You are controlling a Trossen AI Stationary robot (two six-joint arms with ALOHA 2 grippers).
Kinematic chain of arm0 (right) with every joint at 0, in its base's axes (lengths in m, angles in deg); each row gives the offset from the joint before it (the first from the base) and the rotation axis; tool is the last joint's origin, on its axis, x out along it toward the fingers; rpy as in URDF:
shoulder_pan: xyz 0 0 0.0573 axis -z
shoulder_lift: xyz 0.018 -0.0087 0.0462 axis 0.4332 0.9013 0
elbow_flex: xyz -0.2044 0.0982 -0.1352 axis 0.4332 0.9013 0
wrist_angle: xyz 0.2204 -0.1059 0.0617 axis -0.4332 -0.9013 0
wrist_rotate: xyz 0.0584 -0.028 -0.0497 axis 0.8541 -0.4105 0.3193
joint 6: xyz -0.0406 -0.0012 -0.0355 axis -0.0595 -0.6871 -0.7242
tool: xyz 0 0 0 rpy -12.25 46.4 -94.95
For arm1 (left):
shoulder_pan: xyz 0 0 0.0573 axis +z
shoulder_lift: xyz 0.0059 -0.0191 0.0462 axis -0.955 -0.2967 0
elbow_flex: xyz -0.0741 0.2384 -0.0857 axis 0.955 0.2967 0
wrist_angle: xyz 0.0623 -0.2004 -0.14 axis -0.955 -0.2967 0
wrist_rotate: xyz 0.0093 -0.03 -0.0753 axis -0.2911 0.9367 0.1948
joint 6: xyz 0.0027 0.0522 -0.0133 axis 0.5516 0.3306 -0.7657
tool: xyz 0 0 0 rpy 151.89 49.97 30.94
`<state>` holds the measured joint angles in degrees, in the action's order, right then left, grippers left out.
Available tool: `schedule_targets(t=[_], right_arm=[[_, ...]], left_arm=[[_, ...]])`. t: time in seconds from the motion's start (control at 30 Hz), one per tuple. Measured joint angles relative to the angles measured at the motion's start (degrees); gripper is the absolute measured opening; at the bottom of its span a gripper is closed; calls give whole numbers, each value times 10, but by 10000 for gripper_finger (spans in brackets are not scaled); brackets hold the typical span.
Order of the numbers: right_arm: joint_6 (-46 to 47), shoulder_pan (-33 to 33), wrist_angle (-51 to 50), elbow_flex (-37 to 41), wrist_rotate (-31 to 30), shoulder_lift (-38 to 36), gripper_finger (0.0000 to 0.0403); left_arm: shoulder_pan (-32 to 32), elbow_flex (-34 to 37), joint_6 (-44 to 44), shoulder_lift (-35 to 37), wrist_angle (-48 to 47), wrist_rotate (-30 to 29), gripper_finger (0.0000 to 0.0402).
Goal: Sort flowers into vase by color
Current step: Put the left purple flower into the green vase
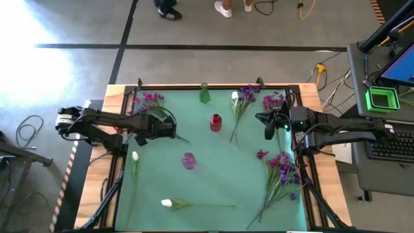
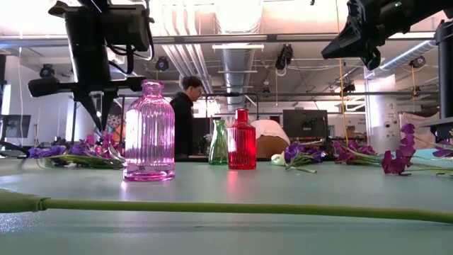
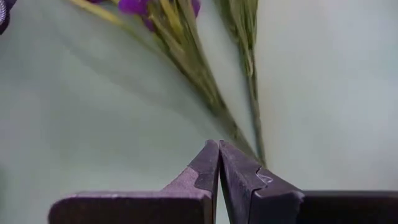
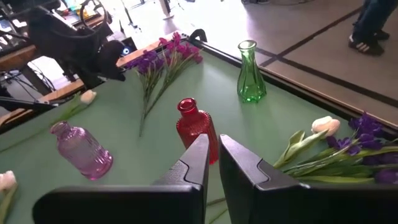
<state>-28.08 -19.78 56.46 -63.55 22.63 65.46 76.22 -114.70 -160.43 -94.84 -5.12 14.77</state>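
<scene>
Green cloth covers my table (image 1: 213, 188), and the flowers lie flat on it in several groups, none in a vase.

The biggest group is the purple bunch (image 1: 281, 169) at the right side. Its long stems run diagonally, with the blossoms toward my right arm and the cut ends toward the near edge. At the far edge, right of centre, lies a second purple bunch (image 1: 246, 97) with one white bud; its stems point toward the middle of the table. At the far left corner, the magenta bunch (image 1: 150, 100) has its blossoms at the corner, and its stems run toward the centre, under my left gripper (image 1: 172, 129). One white tulip (image 1: 167, 203) lies near the front edge, its stem stretching to the right, along that edge. Another white tulip (image 1: 135, 156) lies at the left, bud toward the far side.

My left gripper hangs low over the magenta stems, its two fingers pressed together and holding nothing. My right gripper (image 1: 269, 127) waits above the table beside the far right bunch, fingers a small gap apart.

Three vases stand upright and empty: the pink vase (image 1: 188, 160) near the centre, the red vase (image 1: 215, 122) behind it, and the green vase (image 1: 204, 94) at the far edge.
</scene>
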Motion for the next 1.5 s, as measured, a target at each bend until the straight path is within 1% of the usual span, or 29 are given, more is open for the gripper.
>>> schedule_targets(t=[0.23,0.4,0.57,0.9,1.07,1.17,1.5], right_arm=[[-21,0,-9,0,0,0,28],[-26,0,-7,0,-5,0,28],[-20,0,-8,0,-5,0,28],[-26,0,-2,0,-5,0,29],[-26,0,-2,0,-5,0,29],[-26,0,-2,0,-5,0,29],[-26,0,-3,0,-5,0,29]], left_arm=[[12,1,1,-7,4,-40,2],[13,1,1,-9,3,-41,19],[14,1,-5,-9,3,-67,51],[17,1,-67,-9,3,-64,135],[27,1,-74,-9,4,-62,163],[27,1,-74,-9,5,-60,170],[44,1,-74,-9,7,-59,171]])
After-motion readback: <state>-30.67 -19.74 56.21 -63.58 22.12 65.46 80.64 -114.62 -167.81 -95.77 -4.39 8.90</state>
